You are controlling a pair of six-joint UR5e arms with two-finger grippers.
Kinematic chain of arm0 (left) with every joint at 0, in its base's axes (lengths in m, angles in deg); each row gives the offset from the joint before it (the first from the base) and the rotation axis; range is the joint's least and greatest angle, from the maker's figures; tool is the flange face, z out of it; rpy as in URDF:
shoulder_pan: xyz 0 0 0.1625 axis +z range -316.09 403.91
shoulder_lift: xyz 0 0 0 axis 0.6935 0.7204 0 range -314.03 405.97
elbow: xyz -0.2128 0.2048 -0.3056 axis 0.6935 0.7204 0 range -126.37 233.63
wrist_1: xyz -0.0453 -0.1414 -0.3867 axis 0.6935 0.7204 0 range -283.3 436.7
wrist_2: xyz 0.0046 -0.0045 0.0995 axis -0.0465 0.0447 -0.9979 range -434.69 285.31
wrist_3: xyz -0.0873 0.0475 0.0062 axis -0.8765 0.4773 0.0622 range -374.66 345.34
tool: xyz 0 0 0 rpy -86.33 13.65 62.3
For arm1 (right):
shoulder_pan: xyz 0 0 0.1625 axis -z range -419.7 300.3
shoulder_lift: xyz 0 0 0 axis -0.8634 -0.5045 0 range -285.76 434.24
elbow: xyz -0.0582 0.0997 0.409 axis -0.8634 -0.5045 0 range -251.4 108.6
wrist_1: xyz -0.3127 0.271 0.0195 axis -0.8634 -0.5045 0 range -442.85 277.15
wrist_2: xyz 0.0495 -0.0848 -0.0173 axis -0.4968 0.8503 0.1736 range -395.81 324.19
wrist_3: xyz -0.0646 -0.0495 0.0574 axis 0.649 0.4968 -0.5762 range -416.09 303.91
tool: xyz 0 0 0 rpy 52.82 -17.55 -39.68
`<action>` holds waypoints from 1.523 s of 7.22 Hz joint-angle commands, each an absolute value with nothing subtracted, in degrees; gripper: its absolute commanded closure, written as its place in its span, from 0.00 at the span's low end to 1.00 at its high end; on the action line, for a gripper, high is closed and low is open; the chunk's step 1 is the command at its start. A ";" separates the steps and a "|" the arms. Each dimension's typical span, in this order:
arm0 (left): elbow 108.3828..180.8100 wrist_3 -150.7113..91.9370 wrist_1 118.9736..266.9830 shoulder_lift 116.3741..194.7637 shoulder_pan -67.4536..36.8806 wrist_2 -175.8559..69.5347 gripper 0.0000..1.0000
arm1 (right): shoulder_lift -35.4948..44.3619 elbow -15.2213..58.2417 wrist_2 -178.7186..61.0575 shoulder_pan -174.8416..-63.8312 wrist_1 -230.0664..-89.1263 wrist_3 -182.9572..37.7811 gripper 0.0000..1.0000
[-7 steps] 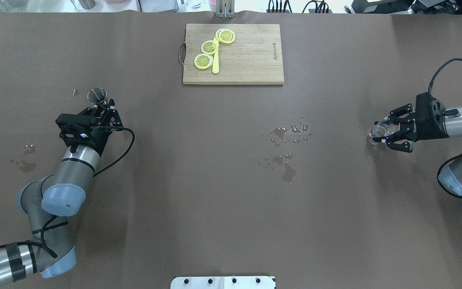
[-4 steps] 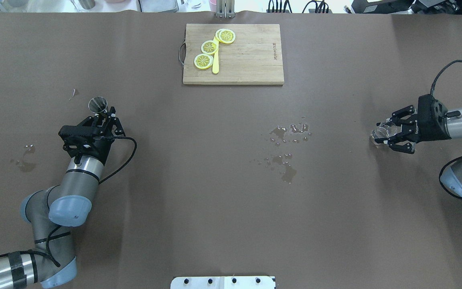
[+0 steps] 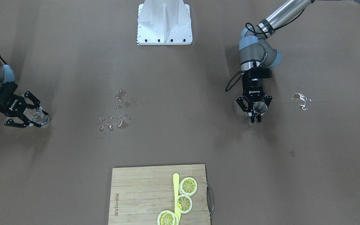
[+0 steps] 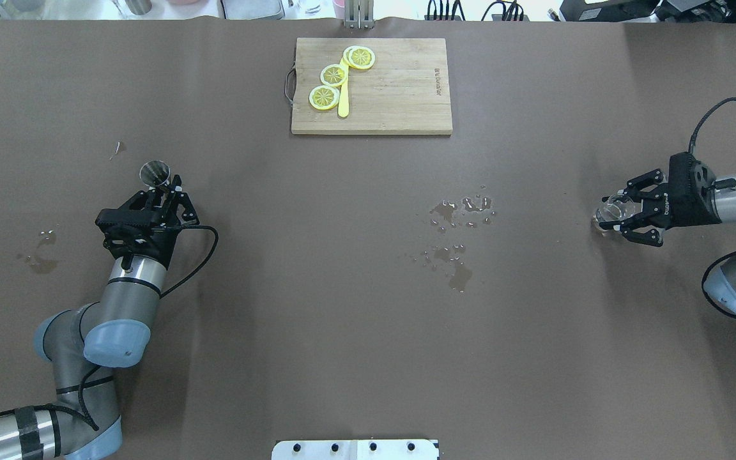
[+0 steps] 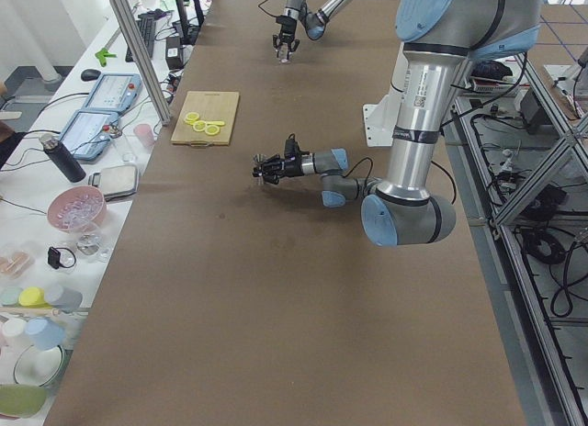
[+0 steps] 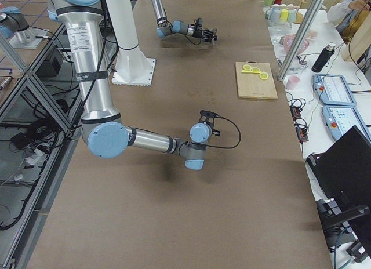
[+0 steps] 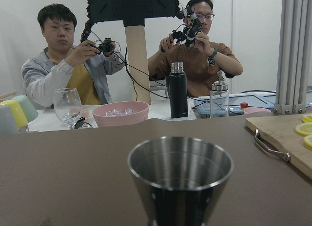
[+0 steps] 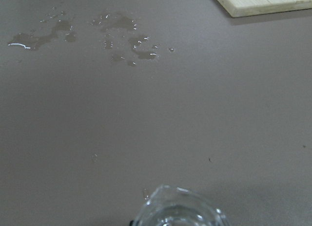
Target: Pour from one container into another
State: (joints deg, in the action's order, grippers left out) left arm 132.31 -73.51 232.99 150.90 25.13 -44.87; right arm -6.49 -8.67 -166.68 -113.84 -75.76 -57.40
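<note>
Steel jigger (image 4: 154, 171) gripped by left pincer (image 4: 165, 186); tumbler (image 4: 609, 209) clasped by right pincer (image 4: 616, 215), at opposite worktop (image 4: 342, 332) ends. Both apparently grasped; setting them down and letting go remain.

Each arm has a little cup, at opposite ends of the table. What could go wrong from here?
1. The glass tumbler in the right gripper and the steel jigger in the left gripper are far apart; setting them down could slosh out any liquid.
2. The jigger's mouth is small, so the pour may miss; puddles on the table suggest that spills happen.
3. The smooth glass might slip when set down.
</note>
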 commanded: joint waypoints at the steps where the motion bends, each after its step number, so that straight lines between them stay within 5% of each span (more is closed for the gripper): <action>1: 132.20 -74.76 232.97 150.92 25.28 -45.07 1.00 | -6.53 -8.82 -166.59 -113.85 -75.64 -57.41 0.91; 2: 132.20 -74.86 232.97 151.00 25.28 -45.07 1.00 | -6.53 -8.82 -166.59 -113.85 -75.64 -57.49 0.83; 7: 132.11 -74.95 232.97 151.09 25.28 -45.07 0.65 | -6.35 -8.73 -166.50 -113.85 -75.29 -57.49 0.46; 9: 131.85 -74.95 232.97 151.09 25.28 -45.07 0.62 | -6.35 -8.73 -166.50 -113.85 -75.29 -57.58 0.00; 11: 131.67 -74.95 232.97 151.00 25.36 -45.07 0.60 | -6.44 -8.73 -166.50 -113.85 -74.86 -57.76 0.00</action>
State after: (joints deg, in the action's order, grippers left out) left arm 131.78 -74.95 232.97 151.04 25.34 -45.07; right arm -6.37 -8.69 -166.50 -113.84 -75.15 -57.65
